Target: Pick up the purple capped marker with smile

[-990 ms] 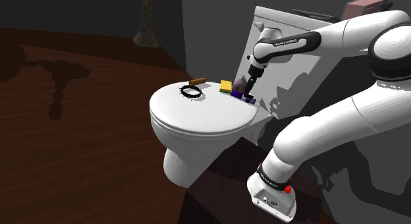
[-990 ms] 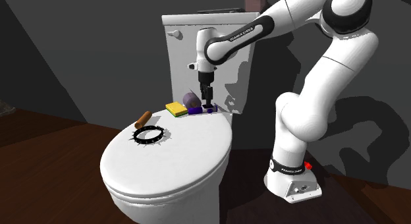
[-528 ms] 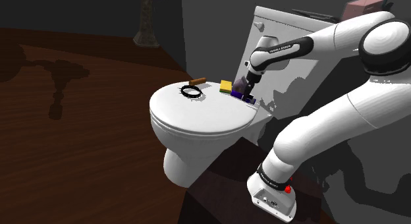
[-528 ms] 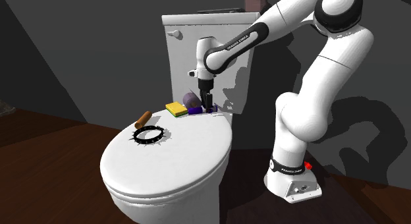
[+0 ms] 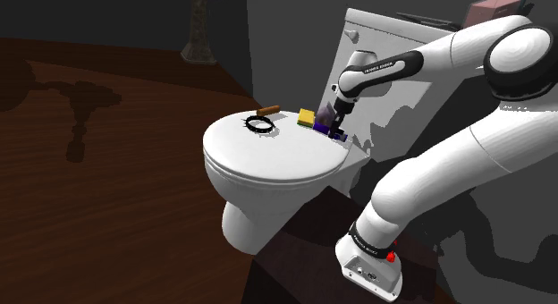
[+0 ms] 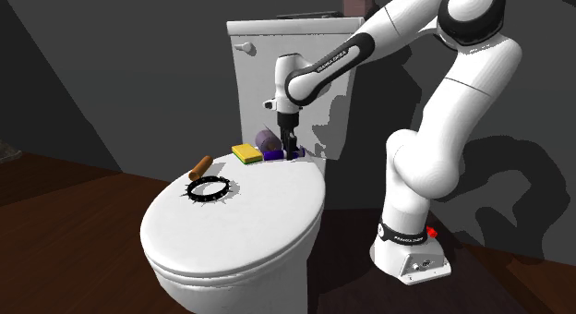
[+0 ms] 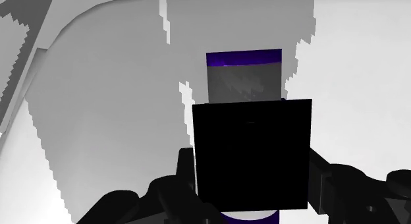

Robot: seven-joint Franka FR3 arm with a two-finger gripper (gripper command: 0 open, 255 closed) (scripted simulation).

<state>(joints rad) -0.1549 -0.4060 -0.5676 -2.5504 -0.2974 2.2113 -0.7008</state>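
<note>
The marker (image 7: 244,74) lies at the back of the white toilet lid (image 6: 240,234), close to the tank. It has a deep purple cap, a grey band and a wide black middle. My gripper (image 7: 253,183) points straight down on it, and its fingers (image 7: 186,171) press against both sides of the black middle part, shut on the marker. In the second exterior view the gripper (image 6: 294,152) meets the dark purple marker (image 6: 276,155) beside a yellow sponge (image 6: 246,152). The shoulder view has the gripper (image 5: 335,129) low over the lid's rear edge.
A black spiky ring (image 6: 208,187) and a brown cylinder (image 6: 200,165) lie further forward on the lid. A rounded purple object (image 6: 268,138) sits behind the sponge. The white tank (image 6: 263,72) rises right behind the gripper, with a pink box (image 6: 358,0) on top.
The hand sank a little onto the marker, and the fingers went from wide apart to shut on it. Nothing on the lid has shifted.
</note>
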